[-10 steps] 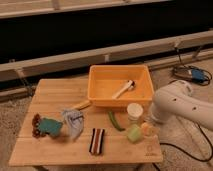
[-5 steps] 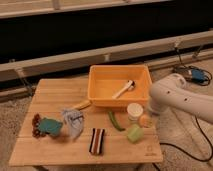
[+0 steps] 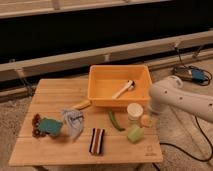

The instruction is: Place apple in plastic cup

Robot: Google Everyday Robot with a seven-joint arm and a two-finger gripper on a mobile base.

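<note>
The apple [image 3: 145, 120], small and orange-yellow, hangs at the tip of my white arm, just right of the pale plastic cup [image 3: 134, 111] that stands upright near the table's right front. My gripper [image 3: 147, 116] points down from the arm's end and is shut on the apple, with the arm's bulk hiding most of it. The apple is beside the cup's rim, not inside it.
A green cup [image 3: 134, 134] lies in front of the plastic cup, with a long green pepper [image 3: 115, 121] to its left. An orange bin [image 3: 100, 93] holding a white utensil sits behind. Cloth [image 3: 73, 122], a striped packet [image 3: 97, 140], a banana [image 3: 82, 104] and a teal item [image 3: 49, 126] lie to the left.
The arm has swung down and left from the table's right corner. The apple has moved with it, closer to the plastic cup.
</note>
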